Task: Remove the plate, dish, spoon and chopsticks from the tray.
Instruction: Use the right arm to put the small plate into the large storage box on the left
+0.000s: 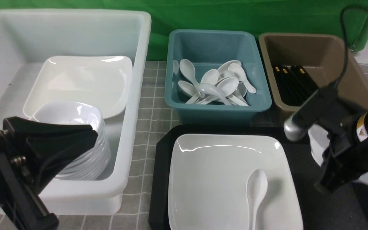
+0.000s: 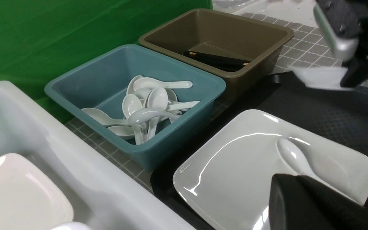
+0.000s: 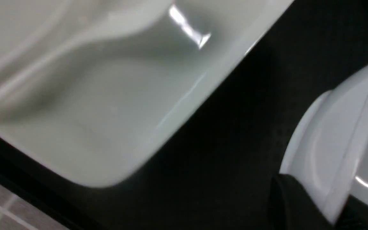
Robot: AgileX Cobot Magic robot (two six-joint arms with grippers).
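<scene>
The black tray [image 1: 161, 179] holds the large white plate [image 1: 216, 179], and the white spoon [image 1: 256, 188] lies on the plate's right part. The small white dish [image 1: 317, 145] is tilted over the tray's right side, with my right gripper [image 1: 329, 177] on it. The right wrist view shows the dish [image 3: 337, 134] rim pinched between the jaws of the right gripper [image 3: 334, 207]. My left gripper [image 1: 89, 135] is shut and empty, in front of the white tub. Black chopsticks [image 1: 294, 84] lie in the brown tub.
A big white tub [image 1: 133, 95] at the left holds a large plate and a stack of small dishes [image 1: 85, 159]. Behind the tray, a teal tub [image 1: 217, 105] holds several spoons and a brown tub [image 1: 356, 73] stands to its right. A green backdrop is behind.
</scene>
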